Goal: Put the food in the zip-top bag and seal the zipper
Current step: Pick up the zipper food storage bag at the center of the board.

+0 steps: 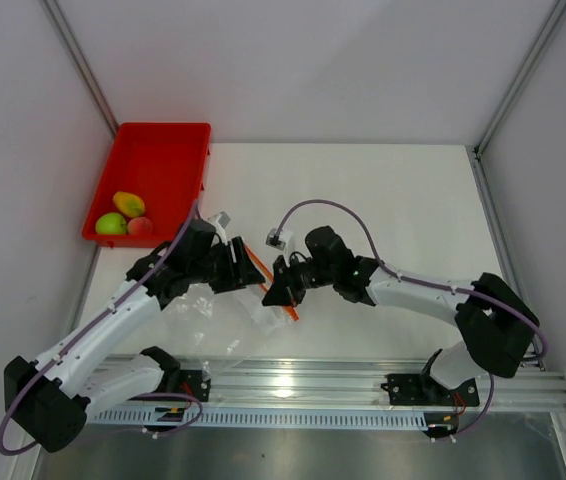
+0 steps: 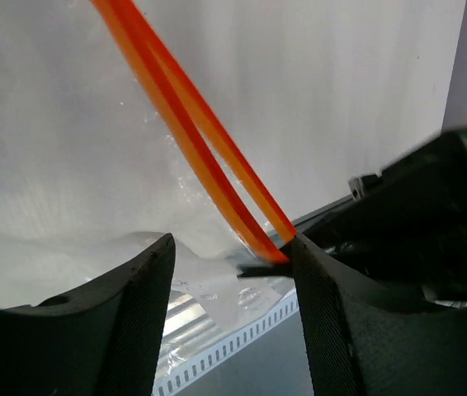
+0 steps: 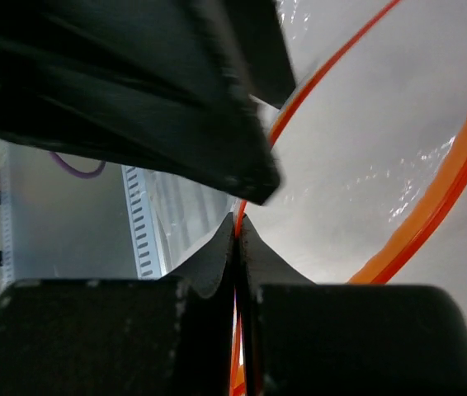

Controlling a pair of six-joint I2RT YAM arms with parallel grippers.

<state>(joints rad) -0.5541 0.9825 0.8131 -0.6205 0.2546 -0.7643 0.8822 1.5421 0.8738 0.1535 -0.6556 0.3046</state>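
Right fingers (image 3: 213, 260), clamped on the zipper (image 2: 192, 124), may lose it if the open left fingers (image 2: 134, 305) straddling it tug the zip-top bag (image 1: 225, 318) at seven o'clock; food (image 1: 126, 215) sits in the tray (image 1: 158, 160) at ten o'clock.

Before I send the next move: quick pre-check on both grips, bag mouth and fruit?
1. Clamp of right gripper on zipper: ok. The fingers are closed with the orange strip between them.
2. Hold of left gripper on zipper: not ok. The jaws are open and the strip passes between them unpinched.
3. Mouth of bag open: ok. The two strips stand apart in the right wrist view.
4. Food in bag: not ok. The green fruit, yellow-orange fruit and pinkish fruit lie in the red tray.
5. Bag lying flat on table: not ok. The right gripper holds its zipper edge up off the table.
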